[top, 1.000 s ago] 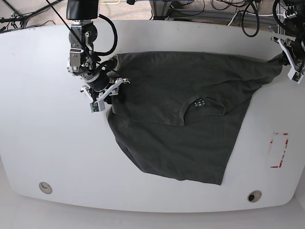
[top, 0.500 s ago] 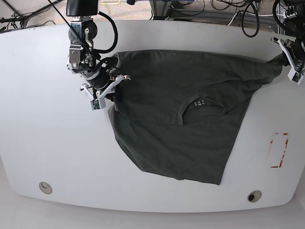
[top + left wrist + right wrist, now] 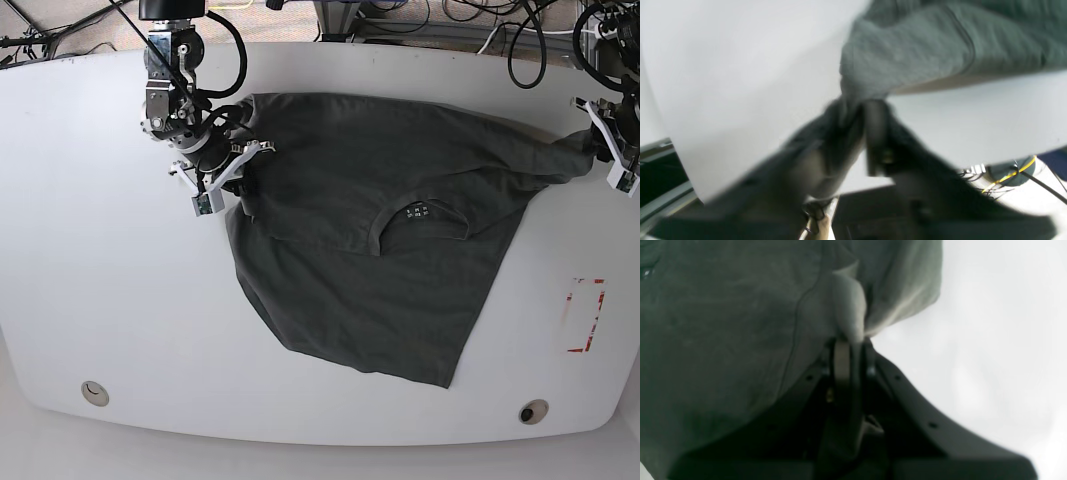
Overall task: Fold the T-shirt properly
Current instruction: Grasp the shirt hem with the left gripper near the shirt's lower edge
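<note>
The dark grey T-shirt (image 3: 380, 290) lies spread across the white table (image 3: 90, 270), its white neck label (image 3: 418, 212) facing up. At the shirt's left edge my right gripper (image 3: 235, 178) is shut on a bunched fold; the right wrist view shows the fabric (image 3: 723, 323) pinched at the tips of that gripper (image 3: 855, 340). Over at the table's right edge my left gripper (image 3: 598, 140) holds the stretched sleeve tip. The blurred left wrist view shows cloth (image 3: 907, 56) running into the close-set tips of the left gripper (image 3: 862, 103).
A red-marked rectangle (image 3: 585, 315) sits on the table at the right. Two round holes (image 3: 95, 392) (image 3: 533, 411) lie near the front edge. Cables (image 3: 520, 40) and frame parts crowd the space beyond the far edge.
My right gripper closed on the shirt's left edge and pulled it toward the far edge. The whole shirt shifted with it. The left gripper has moved slightly nearer, the sleeve still at its tips.
</note>
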Motion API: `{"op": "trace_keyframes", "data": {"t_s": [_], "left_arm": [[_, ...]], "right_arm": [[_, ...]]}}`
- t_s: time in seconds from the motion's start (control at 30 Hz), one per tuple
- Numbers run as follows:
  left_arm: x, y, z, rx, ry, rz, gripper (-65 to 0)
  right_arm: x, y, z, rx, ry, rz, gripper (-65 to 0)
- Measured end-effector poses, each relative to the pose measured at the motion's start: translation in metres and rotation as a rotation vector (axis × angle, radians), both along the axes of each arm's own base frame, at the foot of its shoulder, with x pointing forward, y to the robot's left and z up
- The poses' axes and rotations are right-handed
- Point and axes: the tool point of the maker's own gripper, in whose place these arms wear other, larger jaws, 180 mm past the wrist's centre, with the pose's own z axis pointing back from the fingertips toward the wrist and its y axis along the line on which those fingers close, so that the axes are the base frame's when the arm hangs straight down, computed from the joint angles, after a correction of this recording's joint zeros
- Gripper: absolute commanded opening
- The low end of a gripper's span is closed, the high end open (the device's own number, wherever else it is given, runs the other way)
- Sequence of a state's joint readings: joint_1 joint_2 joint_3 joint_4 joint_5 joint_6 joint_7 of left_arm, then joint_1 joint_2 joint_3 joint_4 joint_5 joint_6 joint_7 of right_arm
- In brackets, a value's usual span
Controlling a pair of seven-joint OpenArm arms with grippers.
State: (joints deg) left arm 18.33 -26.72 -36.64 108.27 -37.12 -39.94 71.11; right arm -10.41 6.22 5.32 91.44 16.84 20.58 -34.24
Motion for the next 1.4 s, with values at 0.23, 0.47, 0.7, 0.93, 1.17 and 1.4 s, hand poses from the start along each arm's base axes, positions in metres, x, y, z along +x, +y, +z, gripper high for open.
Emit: {"op": "trace_keyframes", "data": {"t_s": [0.23, 0.47, 0.7, 0.93, 1.17, 1.4], "left_arm": [[0.053, -0.017, 0.035, -0.062, -0.189, -0.011, -21.5], [0.098, -0.021, 0.065, -0.127, -0.298, 0.042, -21.4], [0.150, -0.034, 0.044, -0.306, -0.256, 0.160, -21.5], [0.202, -0.067, 0.015, -0.373, -0.271, 0.125, -21.4], [0.222, -0.089, -0.045, -0.446, -0.180, 0.161, -21.5], [0.228, -0.095, -0.086, -0.503, -0.136, 0.216, -21.5]], "right_arm": [[-0.003, 0.000, 0.004, -0.008, -0.004, 0.008, -65.0], [-0.006, 0.002, 0.004, -0.007, -0.004, 0.014, -65.0], [-0.006, 0.002, 0.001, -0.099, -0.011, 0.057, -65.0], [-0.008, 0.014, 0.001, -0.116, -0.016, 0.096, -65.0], [-0.007, 0.011, 0.002, -0.121, -0.018, 0.094, -65.0], [-0.002, 0.012, 0.011, -0.126, -0.043, 0.094, -65.0]]}}
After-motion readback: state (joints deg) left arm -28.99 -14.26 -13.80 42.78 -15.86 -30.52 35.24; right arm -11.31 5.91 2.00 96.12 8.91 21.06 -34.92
